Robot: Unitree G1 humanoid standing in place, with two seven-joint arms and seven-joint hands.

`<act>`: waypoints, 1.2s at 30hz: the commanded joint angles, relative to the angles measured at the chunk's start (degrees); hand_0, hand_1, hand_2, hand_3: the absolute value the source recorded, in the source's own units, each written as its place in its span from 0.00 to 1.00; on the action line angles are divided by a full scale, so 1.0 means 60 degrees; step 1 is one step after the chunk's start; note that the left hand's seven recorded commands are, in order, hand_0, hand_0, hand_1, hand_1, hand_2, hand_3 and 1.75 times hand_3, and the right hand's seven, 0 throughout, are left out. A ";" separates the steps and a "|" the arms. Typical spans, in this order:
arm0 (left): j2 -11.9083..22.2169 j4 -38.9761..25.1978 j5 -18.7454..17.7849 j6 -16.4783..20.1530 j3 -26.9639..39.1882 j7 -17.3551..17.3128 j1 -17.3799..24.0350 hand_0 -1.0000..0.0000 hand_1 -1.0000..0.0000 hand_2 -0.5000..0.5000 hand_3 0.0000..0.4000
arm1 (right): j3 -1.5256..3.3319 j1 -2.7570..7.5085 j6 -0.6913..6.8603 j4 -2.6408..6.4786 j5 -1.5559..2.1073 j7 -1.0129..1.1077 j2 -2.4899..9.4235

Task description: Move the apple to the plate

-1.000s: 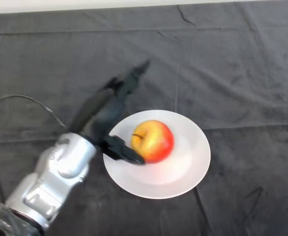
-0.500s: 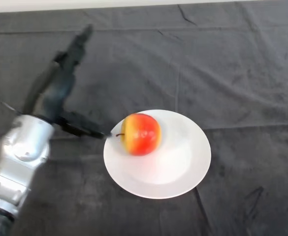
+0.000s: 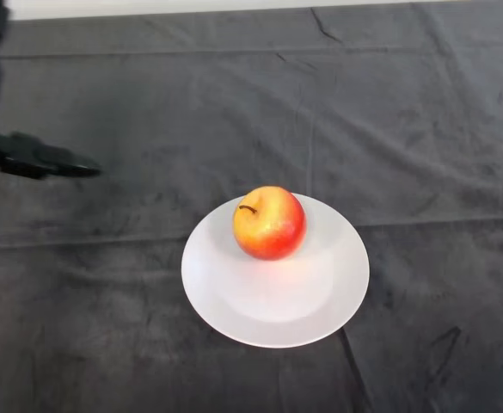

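A red and yellow apple sits upright on the far part of a white plate in the middle of the dark cloth. My left hand is at the far left edge of the head view, well apart from the plate. Only its black thumb and part of its fingers show. They are straight and hold nothing. The rest of the hand and the arm are out of the frame.
The dark cloth covers the whole table, with creases running across it. A pale strip of the table's far edge shows at the top.
My hand has drawn away from the apple to the left, almost out of view. The apple has rolled a little on the plate and now stands stem up.
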 commanded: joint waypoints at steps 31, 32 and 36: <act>0.3414 0.3908 -0.0579 -0.1629 0.3907 0.1610 -0.0979 1.00 1.00 0.50 0.00 | -0.0039 -0.0310 -0.0039 -0.0088 0.0243 0.0037 -0.0080; 0.3445 0.4007 -0.0581 -0.1644 0.3952 0.1681 -0.1014 1.00 1.00 0.50 0.00 | -0.0041 -0.0312 -0.0040 -0.0083 0.0244 0.0040 -0.0082; 0.3565 0.4354 -0.0637 -0.1678 0.4160 0.1970 -0.1146 1.00 1.00 0.50 0.00 | -0.0046 -0.0320 -0.0043 -0.0058 0.0244 0.0050 -0.0092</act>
